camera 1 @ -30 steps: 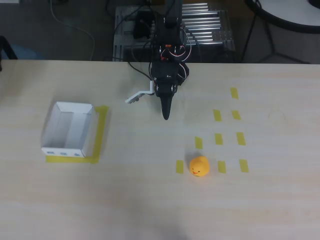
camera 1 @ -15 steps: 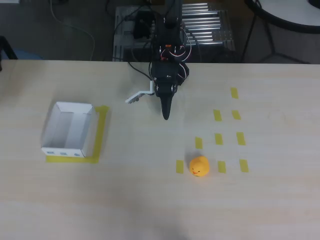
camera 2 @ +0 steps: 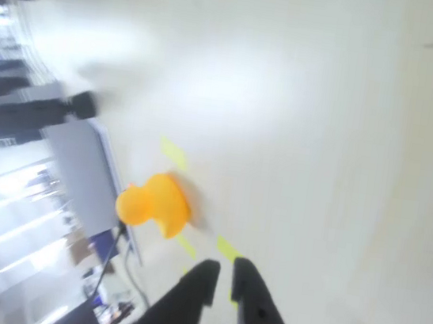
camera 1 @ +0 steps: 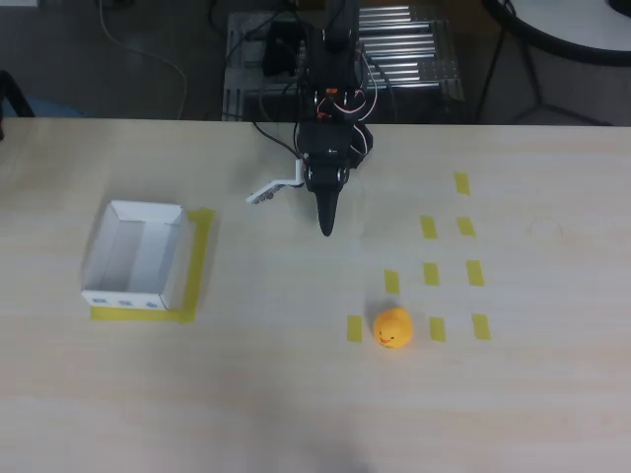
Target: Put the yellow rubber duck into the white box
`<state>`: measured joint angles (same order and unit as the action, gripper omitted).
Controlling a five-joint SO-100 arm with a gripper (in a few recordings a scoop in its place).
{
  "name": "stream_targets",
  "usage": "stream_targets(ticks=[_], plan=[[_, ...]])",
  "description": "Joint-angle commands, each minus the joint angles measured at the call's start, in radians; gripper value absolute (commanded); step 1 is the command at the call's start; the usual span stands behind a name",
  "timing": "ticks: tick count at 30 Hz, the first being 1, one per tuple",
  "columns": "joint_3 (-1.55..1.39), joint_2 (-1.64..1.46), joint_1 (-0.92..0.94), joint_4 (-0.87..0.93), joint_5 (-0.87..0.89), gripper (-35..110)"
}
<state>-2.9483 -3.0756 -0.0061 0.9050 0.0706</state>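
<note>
Yellow rubber duck point(camera 1: 392, 327) sits free on the table point(camera 1: 296, 394), among yellow tape strips point(camera 1: 432, 273).
Gripper point(camera 1: 326, 229) hovers at its 11 o'clock overhead, well apart, fingers nearly together, empty; white box point(camera 1: 135, 256) far at 9 o'clock.

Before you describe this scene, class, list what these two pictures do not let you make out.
- Wrist view: blurred, so the yellow rubber duck shows no face detail.
- Overhead view: the bluish marks on the white box are too small to read.
- Overhead view: the gripper is seen from above as one dark point, so the jaws' gap is hidden; the wrist view shows the fingers nearly together.
- Overhead view: the arm's base is tangled in cables past the table edge.
</note>
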Motion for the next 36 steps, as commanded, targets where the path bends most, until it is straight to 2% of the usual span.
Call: stream_targets(ticks=[1,9,10,12,14,16,19,25,36], plan=[[0.46,0.364,0.02,0.028,-0.006,0],[1.146,0.801,-0.003,0.324,-0.052,15],[1.207,0.836,-0.008,0.359,-0.118,17],[1.289,0.897,0.011,0.402,-0.319,30],[1.351,0.95,-0.023,0.442,-0.436,36],[1.378,0.999,-0.071,0.485,-0.575,54],[1.382,1.055,-0.118,0.499,-0.663,61],[1.407,1.218,-0.192,0.486,-0.723,67],[1.962,1.77,-0.256,0.667,-0.69,68]])
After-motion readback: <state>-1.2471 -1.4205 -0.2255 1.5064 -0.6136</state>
